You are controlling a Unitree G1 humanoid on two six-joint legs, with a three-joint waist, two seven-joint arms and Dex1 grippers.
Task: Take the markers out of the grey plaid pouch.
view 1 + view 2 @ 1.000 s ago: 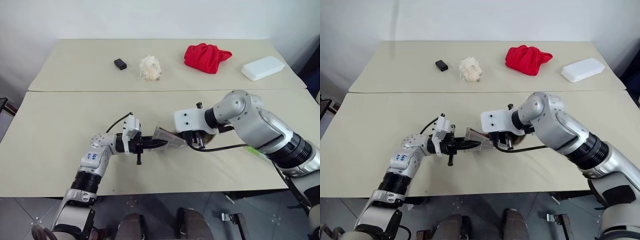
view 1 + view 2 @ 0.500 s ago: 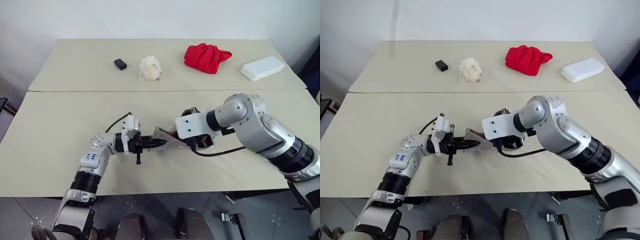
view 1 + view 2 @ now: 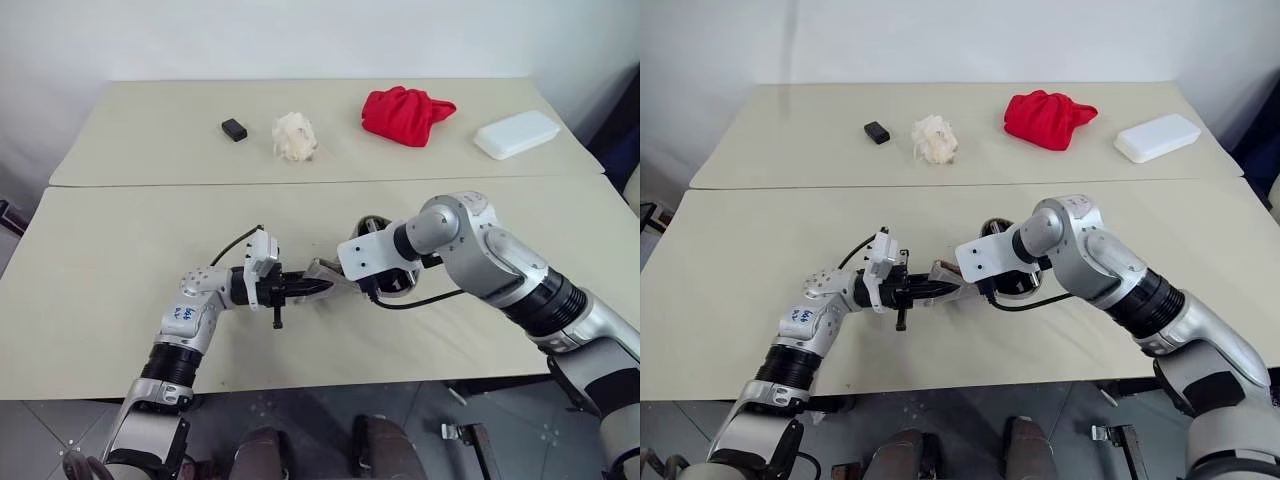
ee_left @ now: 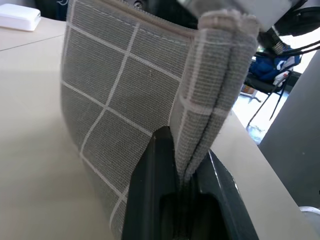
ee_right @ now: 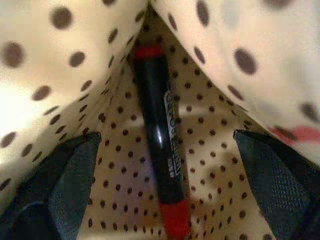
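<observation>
Right wrist view: right end effector (image 5: 165,165) is spread wide inside the grey plaid pouch (image 4: 125,95), pinched steady by the left end effector (image 4: 182,175), so the red marker (image 5: 160,135) can be grabbed.

Your left arm reaches over the near part of the worktop (image 3: 120,300), away from its edges, and its wrist is bent so the left end effector (image 3: 318,286) lies flat and points to your right. Its two black fingers (image 4: 150,200) are pinched tight on a fold of the grey plaid pouch (image 4: 130,95). Your right arm bends in from the right. The right end effector (image 5: 165,165) tips down into the pouch mouth, fingers (image 5: 65,185) spread wide apart.
</observation>
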